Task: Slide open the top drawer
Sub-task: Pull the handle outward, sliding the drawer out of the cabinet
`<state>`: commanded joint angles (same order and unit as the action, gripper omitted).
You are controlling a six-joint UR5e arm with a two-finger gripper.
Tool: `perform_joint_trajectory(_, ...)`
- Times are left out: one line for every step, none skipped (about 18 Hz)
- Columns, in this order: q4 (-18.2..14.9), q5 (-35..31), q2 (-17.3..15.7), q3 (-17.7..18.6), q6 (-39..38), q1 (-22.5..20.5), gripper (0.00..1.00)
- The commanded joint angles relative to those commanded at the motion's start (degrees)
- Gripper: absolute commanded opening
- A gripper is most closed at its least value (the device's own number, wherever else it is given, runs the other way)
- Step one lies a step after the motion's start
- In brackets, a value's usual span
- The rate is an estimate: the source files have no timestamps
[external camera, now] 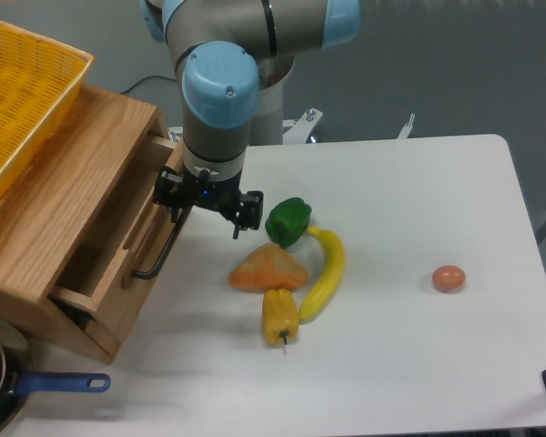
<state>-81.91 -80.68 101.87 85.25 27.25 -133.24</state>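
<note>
My black two-finger gripper (176, 215) hooks the long black bar handle (162, 257) so I can draw the shallow light-oak top drawer (118, 273) outward; my fingers are spread apart

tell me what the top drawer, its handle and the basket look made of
The top drawer looks like light oak with a matte finish: visible grain lines. Its bar handle looks like black-coated metal, thin and smooth. The yellow mesh basket seems plastic, judging by its uniform bright colour, though coated wire is possible.
</note>
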Motion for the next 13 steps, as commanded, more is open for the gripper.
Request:
perform_joint_trajectory(0.0, 0.0, 0.1, 0.0, 0.1, -0.1, 1.00)
perform_joint_trajectory(0.0, 0.0, 0.1, -0.1, 0.2, -0.5, 1.00)
perform_joint_trajectory(0.1, 0.0, 0.2, -0.1, 0.2, -0.8, 1.00)
perform_joint_trajectory(0.2, -0.1, 0.1, -0.1, 0.2, -0.9, 1.00)
perform_joint_trajectory(0.1, -0.2, 0.1, -0.1, 0.2, -1.2, 1.00)
perform_joint_trajectory(0.1, -0.2, 0.1, -0.1, 0.2, -1.6, 1.00)
perform_joint_trajectory(0.2, -0.2, 0.0, -0.2, 0.2, -1.8, 1.00)
perform_joint_trajectory(0.2, -0.2, 0.1, -0.3, 0.2, -2.0, 1.00)
perform_joint_trajectory(0.4, -0.2, 0.1, -0.3, 0.2, -2.0, 1.00)
perform_joint_trajectory(0.8, -0.2, 0.2, -0.3, 0.2, -2.2, 1.00)
perform_joint_trajectory(1.1, -0.2, 0.2, -0.3, 0.2, -2.4, 1.00)
perform_joint_trajectory(1.7, -0.2, 0.3, -0.3, 0.2, -2.5, 1.00)
perform_joint_trajectory(2.2, -0.2, 0.4, -0.3, 0.3, -2.5, 1.00)
